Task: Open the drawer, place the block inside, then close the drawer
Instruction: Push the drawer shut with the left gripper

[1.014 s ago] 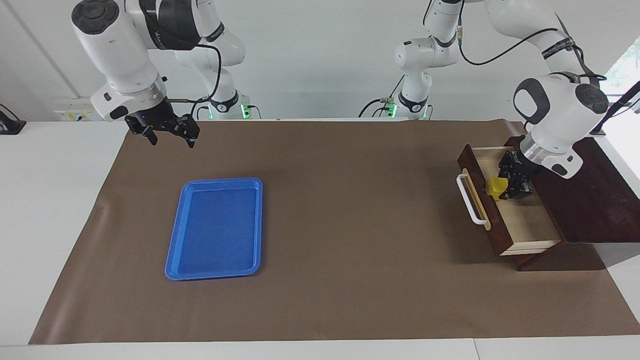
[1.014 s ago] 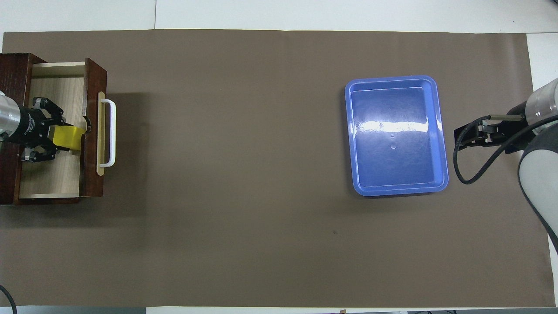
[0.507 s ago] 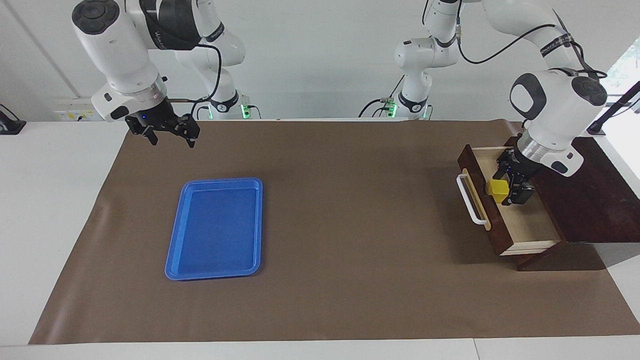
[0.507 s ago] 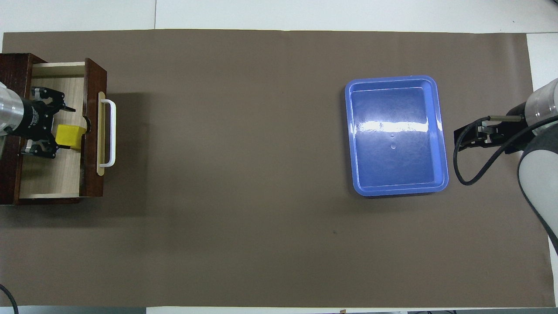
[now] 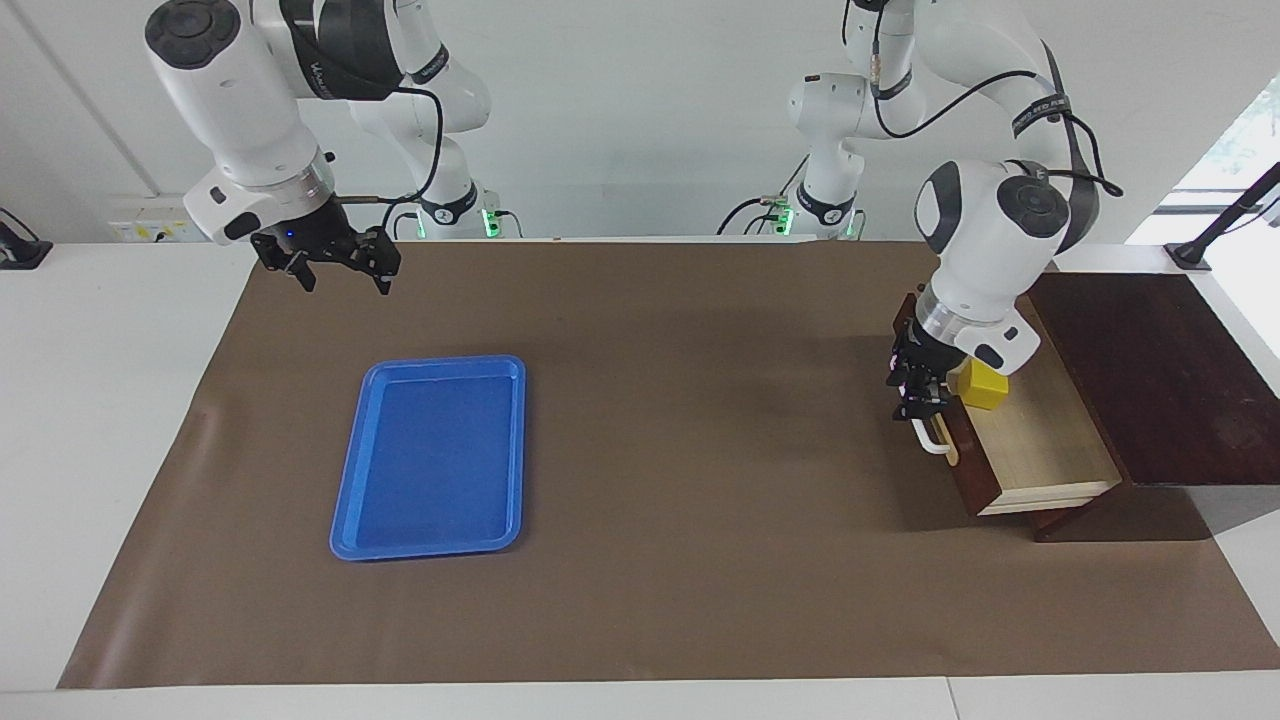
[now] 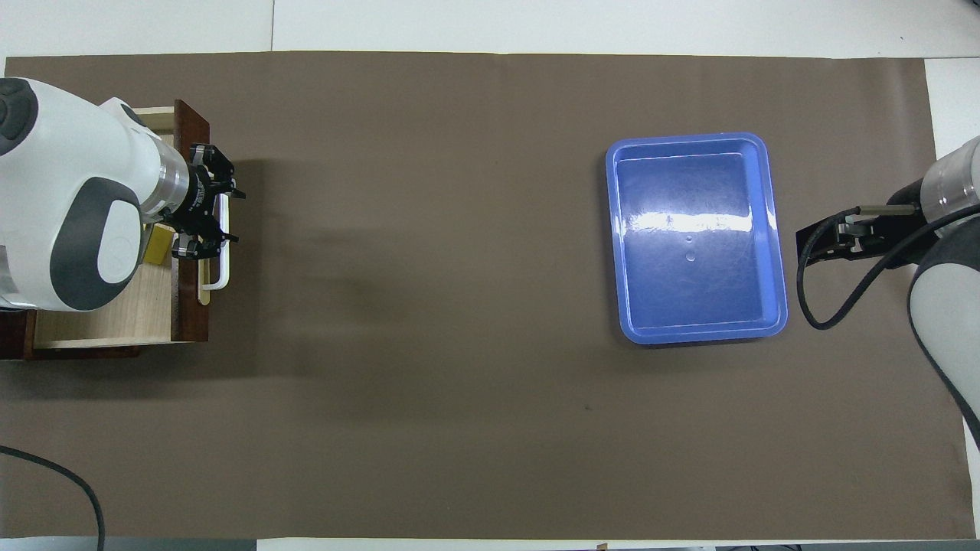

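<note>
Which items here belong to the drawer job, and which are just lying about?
Part of the job:
- drawer, open
- block, lying inside the drawer
- left gripper, at the drawer's white handle

Not part of it:
- blue tray, empty, toward the right arm's end
- right gripper, waiting in the air

Yellow block [image 5: 981,385] in open brown drawer [image 5: 1040,455], near front panel.

Bright, even light is falling from above, laying a glare band on the glossy blue plastic tray [image 6: 695,237] and soft shadows beneath the left gripper [image 5: 915,392]; both pictures are staying sharp throughout.
</note>
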Robot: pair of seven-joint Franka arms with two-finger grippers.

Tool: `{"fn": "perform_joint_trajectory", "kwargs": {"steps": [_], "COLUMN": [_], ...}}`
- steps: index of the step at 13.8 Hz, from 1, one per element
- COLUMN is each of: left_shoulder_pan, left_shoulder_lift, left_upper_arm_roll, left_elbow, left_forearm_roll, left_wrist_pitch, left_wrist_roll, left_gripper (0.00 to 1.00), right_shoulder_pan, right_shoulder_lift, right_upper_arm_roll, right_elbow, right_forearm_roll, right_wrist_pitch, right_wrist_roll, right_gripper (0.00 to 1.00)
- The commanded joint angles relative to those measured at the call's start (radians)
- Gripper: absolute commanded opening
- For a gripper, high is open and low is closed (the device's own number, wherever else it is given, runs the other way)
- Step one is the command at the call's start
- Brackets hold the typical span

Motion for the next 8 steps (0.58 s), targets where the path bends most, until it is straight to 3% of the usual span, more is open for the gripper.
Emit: {"fn": "perform_joint_trajectory", "kwargs": {"steps": [1,2,4,8], "left_shoulder_pan": [0.036,0.059,0.100,0.200], "left_shoulder_lift": [-0.020,-0.017,-0.017,-0.014], "left_upper_arm_roll": [0.000,0.000,-0.002,-0.002], "left_elbow": [-0.027,-0.018,-0.018,-0.015], "left_forearm_roll": [-0.001,0.013,0.047,0.049], "left_wrist_pitch": [0.016,0.016,0.015,0.025], "left_wrist_roll": [0.063,0.095,0.144,0.192], "left_gripper": [0.81,0.84,1.00,1.00], "right_shoulder_pan": [-0.012,-0.012,-0.012,-0.012], "right_shoulder_lift": [-0.023,-0.023,-0.023,-0.023], "right_upper_arm_roll": [0.009,0.009,0.009,0.009], "right_elbow": [-0.024,-0.025,-0.025,-0.025], "right_forearm_roll": [0.002,0.002,0.002,0.002], "right_wrist_pitch": [0.004,0.002,0.004,0.001], "right_wrist_roll": [-0.020,-0.020,-0.020,-0.020], "right_gripper": [1.00,1.00,1.00,1.00]}}
